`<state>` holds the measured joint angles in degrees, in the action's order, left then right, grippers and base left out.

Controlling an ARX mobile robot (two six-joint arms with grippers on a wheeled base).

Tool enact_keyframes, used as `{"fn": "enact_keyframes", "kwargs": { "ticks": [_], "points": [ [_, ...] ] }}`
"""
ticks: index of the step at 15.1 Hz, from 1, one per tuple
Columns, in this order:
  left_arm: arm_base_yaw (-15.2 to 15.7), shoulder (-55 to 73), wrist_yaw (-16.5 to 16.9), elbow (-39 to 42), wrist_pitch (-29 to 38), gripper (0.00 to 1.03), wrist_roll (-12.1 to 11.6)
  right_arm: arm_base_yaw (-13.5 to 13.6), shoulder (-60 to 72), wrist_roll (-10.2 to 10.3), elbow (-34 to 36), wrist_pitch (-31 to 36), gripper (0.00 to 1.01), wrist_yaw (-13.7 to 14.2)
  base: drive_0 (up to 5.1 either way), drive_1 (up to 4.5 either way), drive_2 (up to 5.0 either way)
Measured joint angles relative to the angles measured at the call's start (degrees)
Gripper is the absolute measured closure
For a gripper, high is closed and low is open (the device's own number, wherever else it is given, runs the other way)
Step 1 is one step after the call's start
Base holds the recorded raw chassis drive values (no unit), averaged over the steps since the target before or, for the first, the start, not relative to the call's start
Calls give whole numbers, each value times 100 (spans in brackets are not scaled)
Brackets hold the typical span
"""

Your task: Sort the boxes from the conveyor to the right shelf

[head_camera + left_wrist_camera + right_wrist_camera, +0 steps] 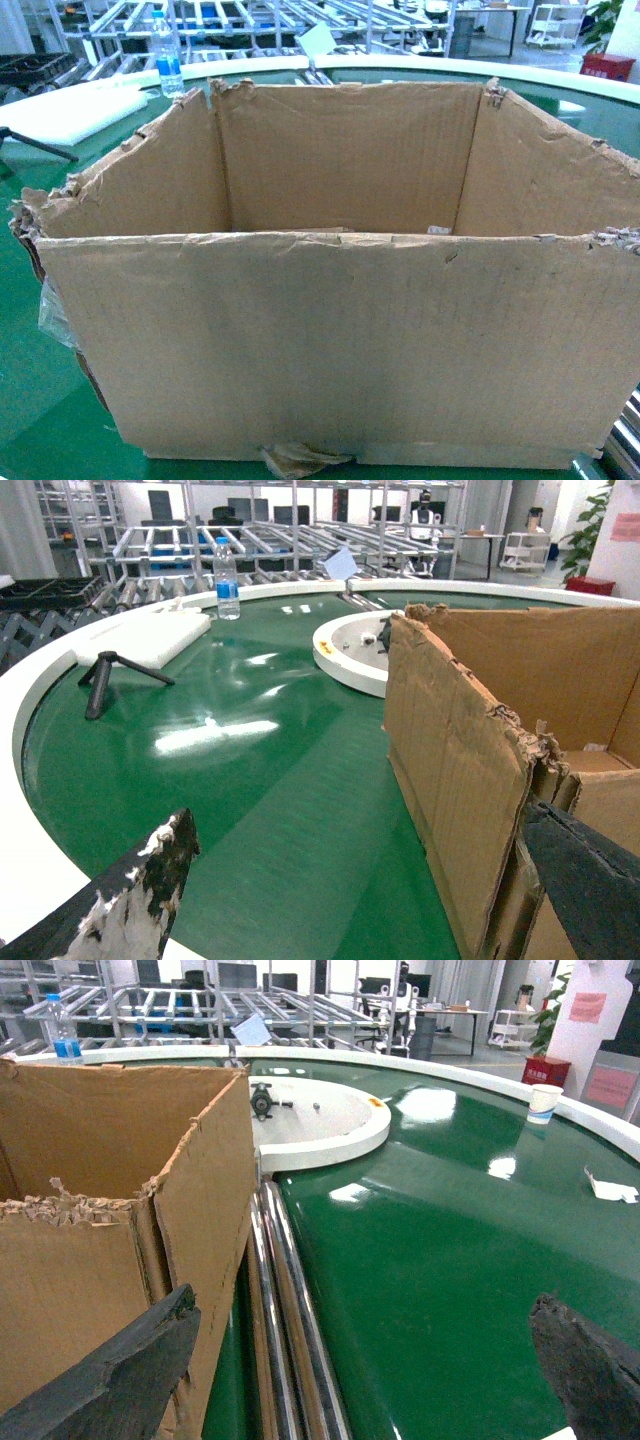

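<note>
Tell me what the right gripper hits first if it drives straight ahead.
Likely nothing soon: the right gripper is open and points along the bare green conveyor belt, with the cardboard carton off to its left. Depth is unclear.

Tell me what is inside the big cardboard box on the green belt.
The cardboard box looks empty: only bare brown inner walls and a small white label near the far right corner show. Its front wall hides most of the floor, so something low could lie there unseen.
</note>
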<state>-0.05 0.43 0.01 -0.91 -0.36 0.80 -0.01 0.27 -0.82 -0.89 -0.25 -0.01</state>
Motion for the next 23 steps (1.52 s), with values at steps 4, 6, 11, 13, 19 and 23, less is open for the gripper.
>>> {"fn": "enact_keyframes", "kwargs": {
  "ticks": [4, 6, 11, 13, 19, 23],
  "points": [
    [0, 0, 0, 0, 0, 5, 0, 0, 0, 0, 0, 2, 3, 0, 0, 0, 0],
    [0, 0, 0, 0, -2, 5, 0, 0, 0, 0, 0, 2, 3, 0, 0, 0, 0],
    [0, 0, 0, 0, 0, 5, 0, 0, 0, 0, 0, 0, 3, 0, 0, 0, 0],
    [-168, 448, -269, -39, 396, 5, 11, 103, 686, 103, -85, 686, 3, -98, 0, 0, 0],
    [-1314, 4419, -1071, -1954, 2380, 5, 48, 1239, 4325, 57, -2048, 2072, 3, -72, 0, 0, 0],
    [-1532, 4769, -1165, -2452, 2288, 5, 26, 1078, 4686, 61, -2555, 2170, 3, -240, 0, 0, 0]
  ]
}}
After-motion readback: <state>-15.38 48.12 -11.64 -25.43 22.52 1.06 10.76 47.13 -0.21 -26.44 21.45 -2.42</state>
